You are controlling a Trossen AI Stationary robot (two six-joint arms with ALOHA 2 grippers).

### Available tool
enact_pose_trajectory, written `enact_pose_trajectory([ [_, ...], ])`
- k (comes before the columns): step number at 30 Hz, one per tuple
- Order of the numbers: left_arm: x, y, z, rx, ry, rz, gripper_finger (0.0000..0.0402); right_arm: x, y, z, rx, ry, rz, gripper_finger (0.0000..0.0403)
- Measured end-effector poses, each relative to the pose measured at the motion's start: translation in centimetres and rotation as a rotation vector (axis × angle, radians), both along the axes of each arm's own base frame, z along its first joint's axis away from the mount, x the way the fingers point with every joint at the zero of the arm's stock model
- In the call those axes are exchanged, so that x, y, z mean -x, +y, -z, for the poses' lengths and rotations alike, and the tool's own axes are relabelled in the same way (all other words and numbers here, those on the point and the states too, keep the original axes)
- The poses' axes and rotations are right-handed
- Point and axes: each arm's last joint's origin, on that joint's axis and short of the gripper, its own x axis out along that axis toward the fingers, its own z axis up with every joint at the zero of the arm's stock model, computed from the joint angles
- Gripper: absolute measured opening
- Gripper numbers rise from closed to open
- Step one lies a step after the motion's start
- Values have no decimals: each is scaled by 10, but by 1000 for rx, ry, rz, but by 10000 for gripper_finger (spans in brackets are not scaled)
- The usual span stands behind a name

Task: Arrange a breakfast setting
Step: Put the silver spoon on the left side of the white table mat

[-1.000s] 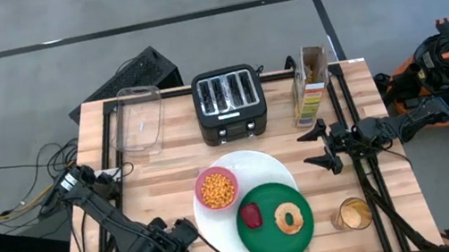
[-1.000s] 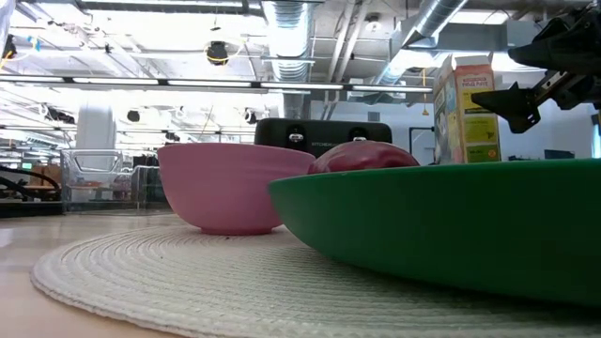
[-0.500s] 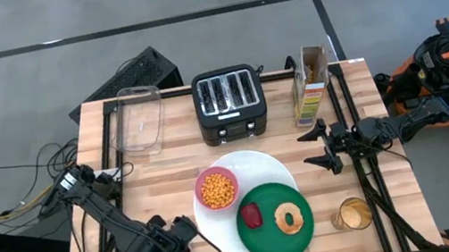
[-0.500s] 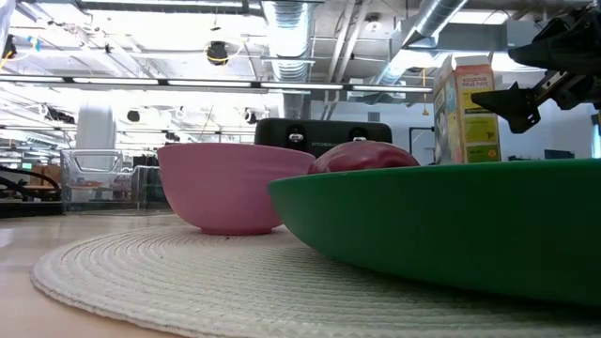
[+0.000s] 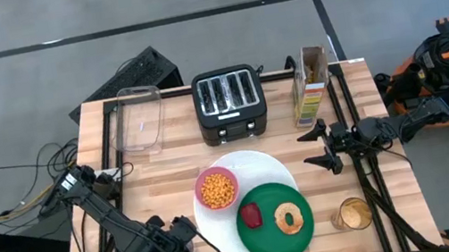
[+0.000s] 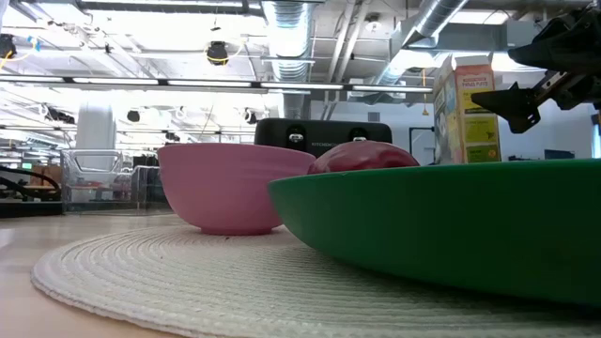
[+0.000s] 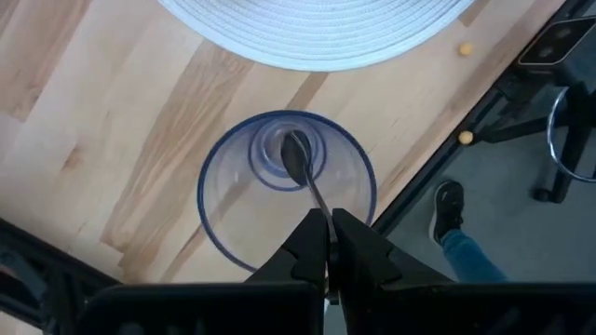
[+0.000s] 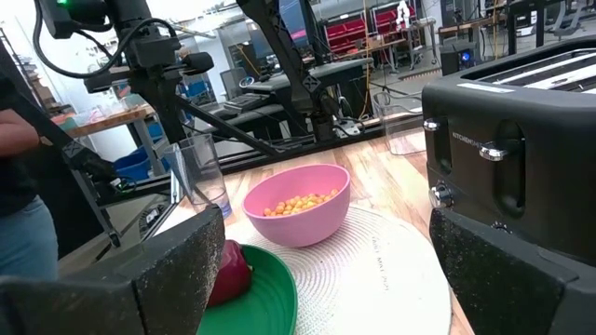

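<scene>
My left tool [image 7: 328, 244] hangs over the surface's [image 5: 168, 167] near-left corner, its fingers pinched on the handle of the metal spoon [image 7: 303, 172], whose bowl sits inside the clear tumbler [image 7: 286, 197] directly below. Just beside that tumbler lies the large white woven plate [image 5: 269, 167], carrying the pink bowl [image 5: 216, 189] of orange cereal and the dark-green plate [image 5: 273, 218] with a red food piece [image 5: 251, 215] and a bagel ring [image 5: 290, 219]. Further right stands a tumbler of orange juice [image 5: 353, 213]. My right tool [image 5: 319, 148] hovers spread wide near the cereal carton [image 5: 311, 85], holding nothing.
</scene>
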Motion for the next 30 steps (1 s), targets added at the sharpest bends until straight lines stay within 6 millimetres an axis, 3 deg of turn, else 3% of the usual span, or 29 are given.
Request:
enact_pose_trajectory([
  [14,3,3,-2,0,24,2,0,0,0,0,0,0,0,398],
  [30,7,8,-44,61,-83,-3,0,0,0,0,0,0,0,398],
])
